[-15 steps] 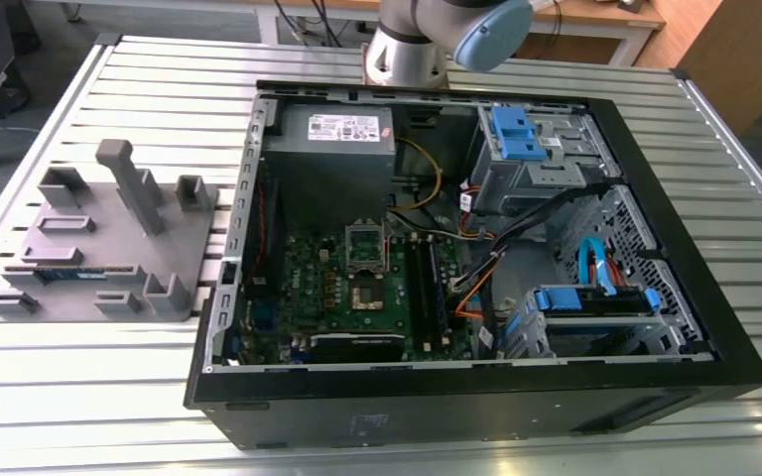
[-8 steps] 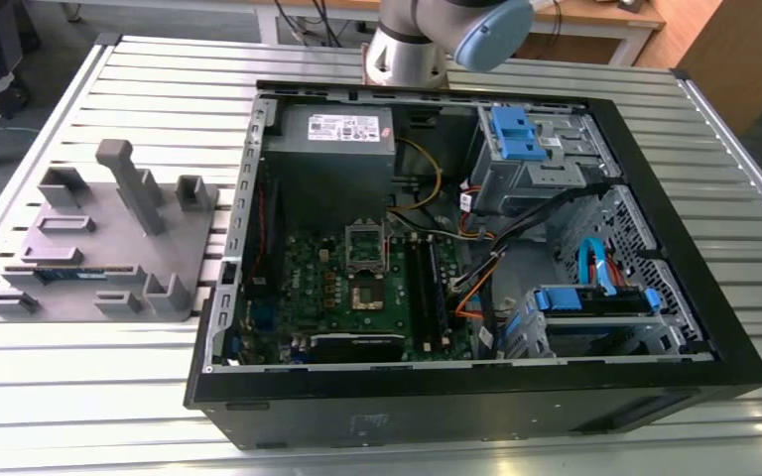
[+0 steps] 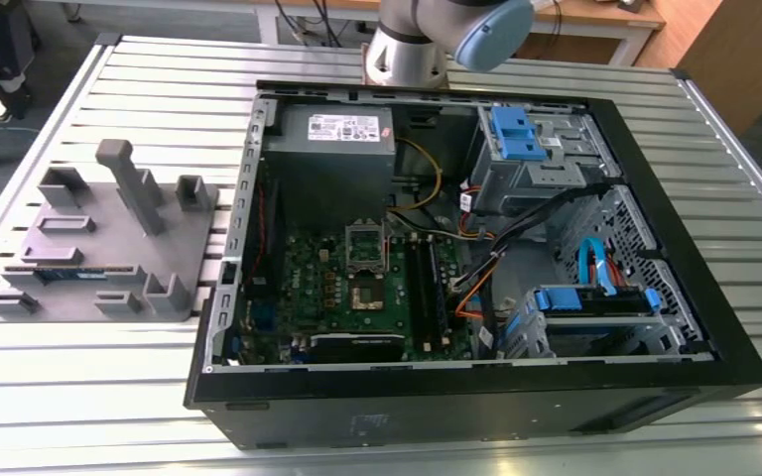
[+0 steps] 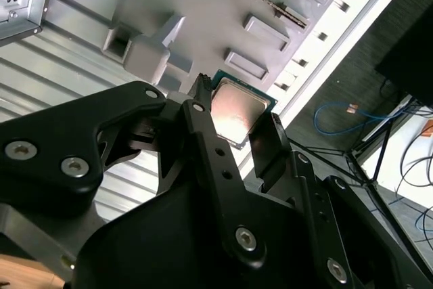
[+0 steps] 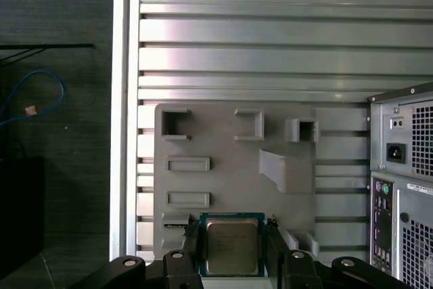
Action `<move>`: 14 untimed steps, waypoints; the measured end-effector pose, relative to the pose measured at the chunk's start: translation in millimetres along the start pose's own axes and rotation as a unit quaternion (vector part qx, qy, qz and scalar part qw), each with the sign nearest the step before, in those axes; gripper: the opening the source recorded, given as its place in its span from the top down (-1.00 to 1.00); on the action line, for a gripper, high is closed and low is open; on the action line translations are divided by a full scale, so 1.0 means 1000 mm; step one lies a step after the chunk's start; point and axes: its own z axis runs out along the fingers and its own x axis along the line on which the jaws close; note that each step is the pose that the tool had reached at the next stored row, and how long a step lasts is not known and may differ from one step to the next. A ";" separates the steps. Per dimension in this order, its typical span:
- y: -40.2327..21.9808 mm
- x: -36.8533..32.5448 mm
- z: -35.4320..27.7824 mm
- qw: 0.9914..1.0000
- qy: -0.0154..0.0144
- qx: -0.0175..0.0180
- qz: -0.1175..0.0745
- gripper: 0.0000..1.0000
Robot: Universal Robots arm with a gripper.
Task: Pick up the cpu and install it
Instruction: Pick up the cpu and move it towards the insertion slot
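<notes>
The cpu is clamped between the two fingers, which have closed against its opposite edges. Its silvery top shows in both wrist views. It is held up over one edge of the grey tray, apart from the tray's pockets. The tray lies on the slatted worktop, just beside an open computer case.
</notes>
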 end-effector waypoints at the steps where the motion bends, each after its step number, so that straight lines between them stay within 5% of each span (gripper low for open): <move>1: 0.0000 -0.0013 0.0001 1.000 0.000 0.000 0.000 0.06; 14: 0.0001 -0.0162 0.0003 1.000 0.000 0.000 0.000 0.06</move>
